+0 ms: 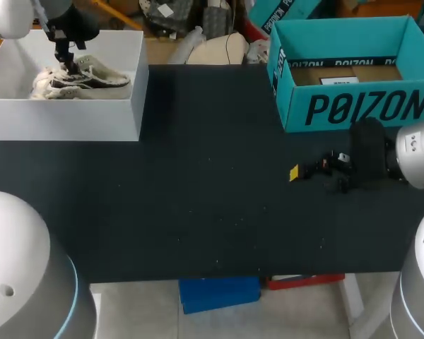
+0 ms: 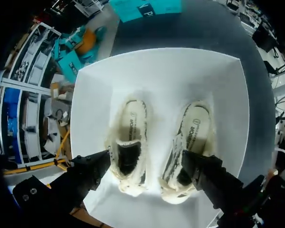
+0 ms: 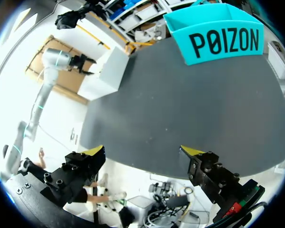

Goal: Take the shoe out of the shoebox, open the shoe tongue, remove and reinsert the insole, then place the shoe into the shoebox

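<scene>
Left gripper [image 2: 146, 164], fingers spread, moving away from shoes [image 2: 130, 137] in far-left box [image 2: 156, 71] after release; right gripper [image 3: 143, 152], likewise spread, parked at right.

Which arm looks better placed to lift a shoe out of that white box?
Left. The left hand hangs open just over the shoes in the white box; the right hand is open above the table, far from it.

the left tool [image 2: 146, 161] hangs spread wide over the white shoebox [image 2: 156, 71]. two pale shoes lie side by side inside: one shoe [image 2: 130, 137] between the fingers, the other shoe [image 2: 194, 130] partly under one finger. ahead, a teal box [image 2: 145, 8] on the dark worktop [image 2: 218, 28].
</scene>
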`<act>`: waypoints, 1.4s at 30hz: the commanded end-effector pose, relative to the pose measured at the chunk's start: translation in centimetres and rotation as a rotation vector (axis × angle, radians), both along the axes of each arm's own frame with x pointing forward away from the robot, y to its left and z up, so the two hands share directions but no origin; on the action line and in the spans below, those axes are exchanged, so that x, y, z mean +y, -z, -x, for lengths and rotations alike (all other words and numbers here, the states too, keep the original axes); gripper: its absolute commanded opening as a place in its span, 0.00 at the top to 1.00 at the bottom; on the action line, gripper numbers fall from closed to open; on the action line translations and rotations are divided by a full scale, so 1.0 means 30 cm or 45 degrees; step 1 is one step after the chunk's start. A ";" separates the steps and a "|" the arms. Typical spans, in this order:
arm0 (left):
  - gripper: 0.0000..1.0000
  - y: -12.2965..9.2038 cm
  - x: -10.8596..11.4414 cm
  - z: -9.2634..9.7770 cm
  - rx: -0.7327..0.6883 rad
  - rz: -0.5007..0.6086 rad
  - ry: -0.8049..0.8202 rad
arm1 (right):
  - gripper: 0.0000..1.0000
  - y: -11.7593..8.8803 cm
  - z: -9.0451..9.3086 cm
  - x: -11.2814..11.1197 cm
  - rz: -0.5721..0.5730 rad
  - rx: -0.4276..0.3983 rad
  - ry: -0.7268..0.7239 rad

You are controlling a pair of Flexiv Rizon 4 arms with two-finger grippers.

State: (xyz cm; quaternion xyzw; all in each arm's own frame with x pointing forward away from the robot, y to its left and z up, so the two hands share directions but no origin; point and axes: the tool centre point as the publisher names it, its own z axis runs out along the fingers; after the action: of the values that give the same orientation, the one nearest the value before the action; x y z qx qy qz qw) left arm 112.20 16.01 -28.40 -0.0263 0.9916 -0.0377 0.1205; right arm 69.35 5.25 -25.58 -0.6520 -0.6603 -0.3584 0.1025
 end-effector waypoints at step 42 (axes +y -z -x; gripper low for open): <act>0.00 -0.233 0.015 0.363 0.350 0.098 -0.223 | 0.00 -0.175 -0.471 -0.064 0.973 0.176 -0.612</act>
State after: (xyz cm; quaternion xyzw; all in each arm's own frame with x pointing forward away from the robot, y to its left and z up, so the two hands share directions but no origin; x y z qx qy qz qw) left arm 101.41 16.46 -21.46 -0.1219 0.9905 -0.0625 -0.0152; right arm 78.85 0.91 -21.11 -0.4978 -0.8481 -0.1666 -0.0722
